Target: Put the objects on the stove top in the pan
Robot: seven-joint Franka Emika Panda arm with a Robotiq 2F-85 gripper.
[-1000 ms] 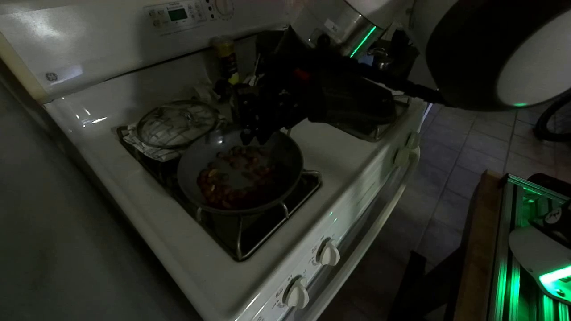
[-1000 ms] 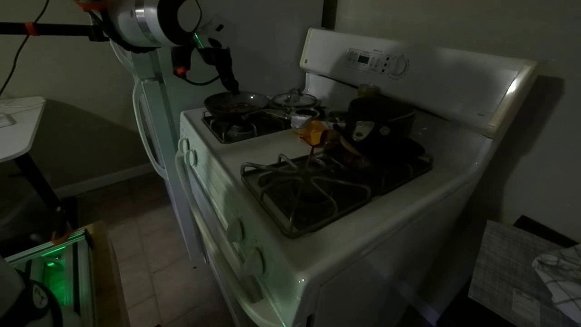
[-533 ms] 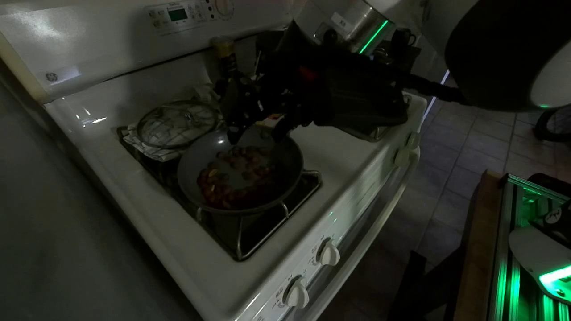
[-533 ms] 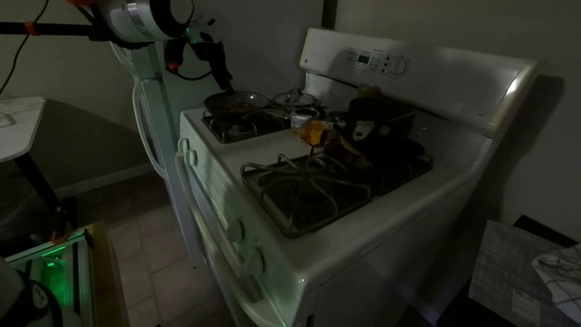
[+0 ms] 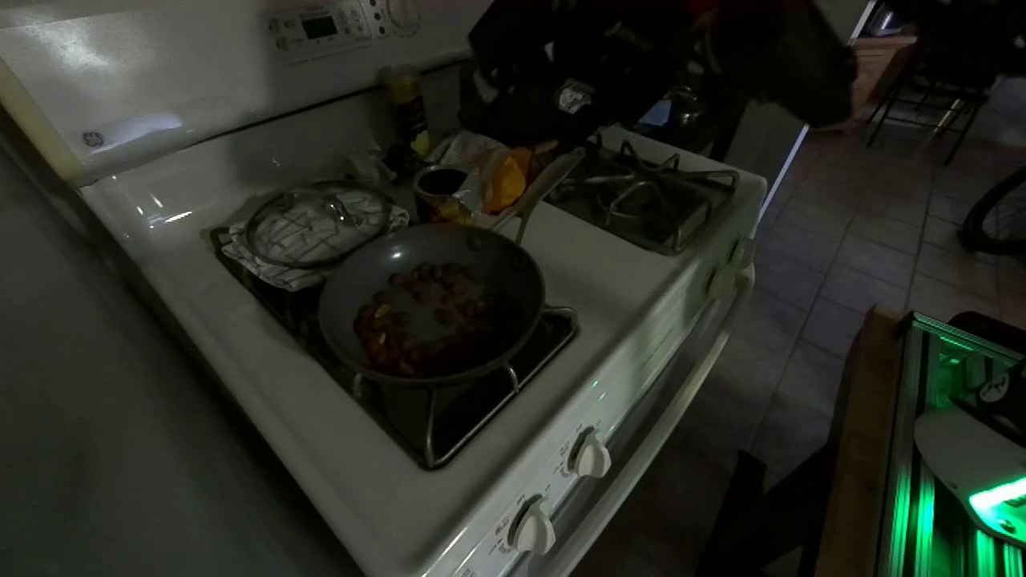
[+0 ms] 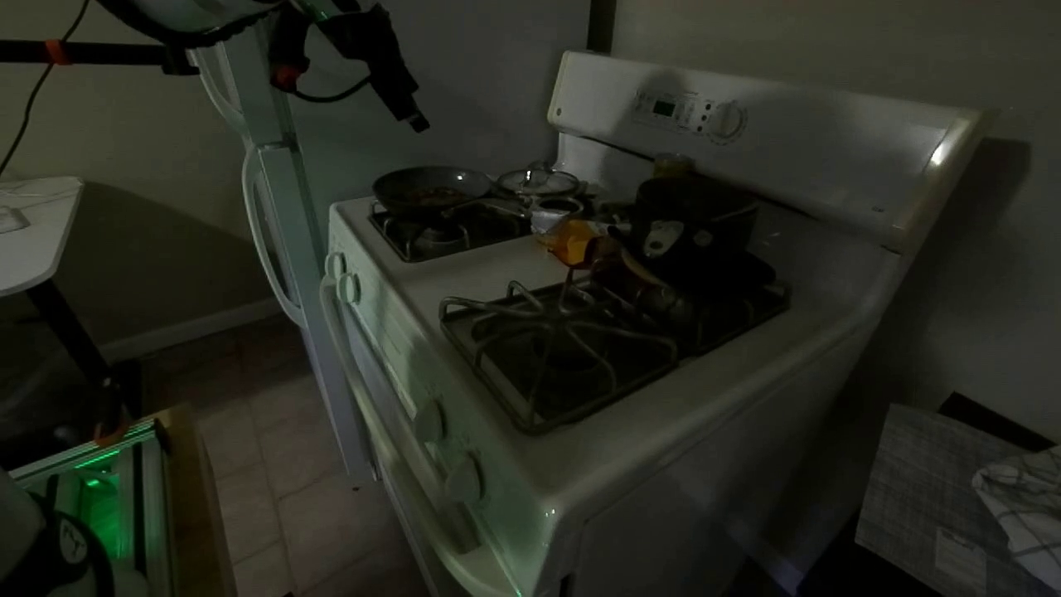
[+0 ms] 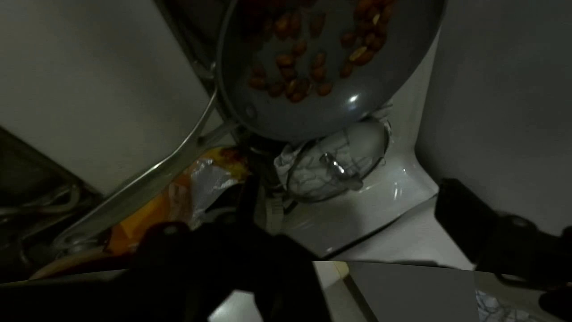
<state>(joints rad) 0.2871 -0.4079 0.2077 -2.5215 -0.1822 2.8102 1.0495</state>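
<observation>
The pan sits on a burner grate of the white stove top. Loose reddish-brown, nut-like pieces lie inside the pan, spread over its grey floor. My gripper hangs in the air above the pan. In the wrist view the gripper is wide open. One dark finger is at the right, the other at the left, and I see nothing held between them. Against the dark top of an exterior view its fingertips are hard to make out.
Beside the pan a glass lid rests on a checked cloth. Near the pan's long handle stand a can and an orange packet. A dark pot and a yellow-capped bottle stand at the back.
One second ago the fingers were together low over the pan. They spread apart there, and the gripper then rose up and away. The pan and the pieces in it look unmoved.
</observation>
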